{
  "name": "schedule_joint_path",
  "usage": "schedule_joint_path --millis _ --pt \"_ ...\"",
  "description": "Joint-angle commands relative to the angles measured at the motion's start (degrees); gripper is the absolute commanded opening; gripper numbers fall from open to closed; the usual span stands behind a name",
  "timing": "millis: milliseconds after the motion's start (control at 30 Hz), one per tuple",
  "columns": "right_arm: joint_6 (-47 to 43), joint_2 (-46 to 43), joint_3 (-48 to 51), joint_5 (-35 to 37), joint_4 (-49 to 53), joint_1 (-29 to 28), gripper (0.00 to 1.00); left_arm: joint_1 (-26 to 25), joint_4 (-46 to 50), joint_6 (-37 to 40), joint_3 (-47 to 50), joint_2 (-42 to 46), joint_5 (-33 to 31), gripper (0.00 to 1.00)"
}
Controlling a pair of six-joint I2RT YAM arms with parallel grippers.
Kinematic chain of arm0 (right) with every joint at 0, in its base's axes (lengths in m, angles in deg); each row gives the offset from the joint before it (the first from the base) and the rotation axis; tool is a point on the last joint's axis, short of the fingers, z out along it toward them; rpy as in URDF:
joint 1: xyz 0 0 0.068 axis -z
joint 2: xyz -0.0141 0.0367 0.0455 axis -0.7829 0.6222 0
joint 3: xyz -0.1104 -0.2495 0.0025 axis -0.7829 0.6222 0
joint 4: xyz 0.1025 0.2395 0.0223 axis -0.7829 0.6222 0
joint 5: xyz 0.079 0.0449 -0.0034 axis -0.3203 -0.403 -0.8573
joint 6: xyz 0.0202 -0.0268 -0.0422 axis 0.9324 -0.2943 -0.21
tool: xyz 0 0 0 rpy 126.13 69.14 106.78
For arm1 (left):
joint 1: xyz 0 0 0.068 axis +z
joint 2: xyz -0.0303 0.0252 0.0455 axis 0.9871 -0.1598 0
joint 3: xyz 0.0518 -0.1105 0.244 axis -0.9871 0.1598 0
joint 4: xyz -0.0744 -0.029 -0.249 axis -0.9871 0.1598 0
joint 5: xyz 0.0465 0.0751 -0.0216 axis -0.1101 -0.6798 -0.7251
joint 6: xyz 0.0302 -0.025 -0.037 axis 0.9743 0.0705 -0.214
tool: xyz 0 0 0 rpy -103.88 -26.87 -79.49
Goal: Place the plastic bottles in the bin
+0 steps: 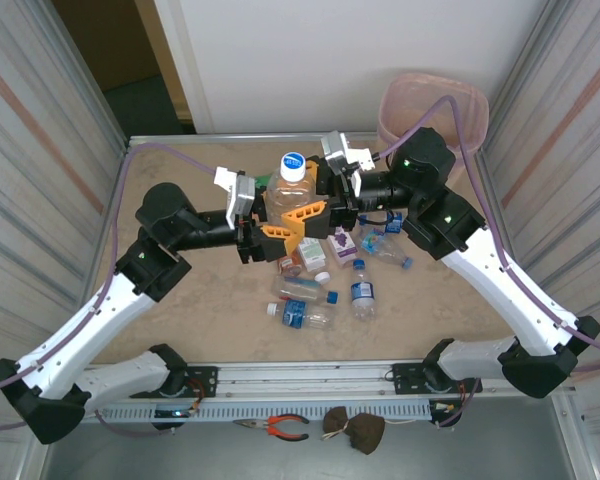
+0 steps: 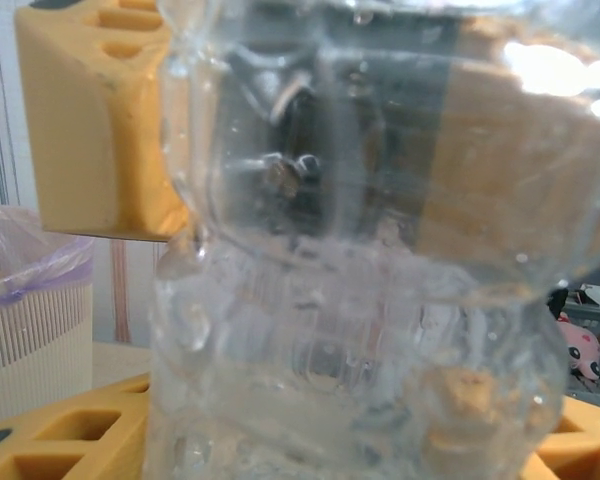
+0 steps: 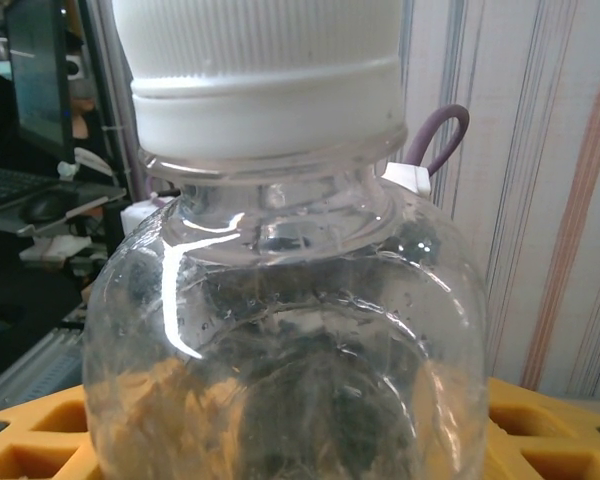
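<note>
A clear plastic bottle (image 1: 292,190), glossy and smooth, wears a ribbed white plastic cap (image 3: 260,60). The left pincer fingers (image 2: 90,120) are matt yellow plastic. The surface (image 1: 210,320) is dull, mottled tan. The far bin (image 1: 400,112) is pale pink plastic with a filmy liner (image 2: 30,260).

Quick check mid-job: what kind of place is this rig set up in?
Probably a robotics lab test cell, not a home or shop: a metal-framed beige table enclosed by striped panel walls, red-handled pliers lying by the table's near edge, and a dark computer monitor and keyboard in the background.
</note>
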Motion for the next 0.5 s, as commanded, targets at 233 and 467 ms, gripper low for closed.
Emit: schedule_joint_path --millis 233,467 --pt "-1.69 -0.84 -3.53 4.39 2.15 0.61 0.55 -0.16 1.1 2.83 0.24 4.09 -4.94 0.74" --pt "-0.49 -0.84 -4.87 9.38 4.01 6.26 0.54 -0.16 2.77 3.26 1.23 5.37 -6.78 0.75"
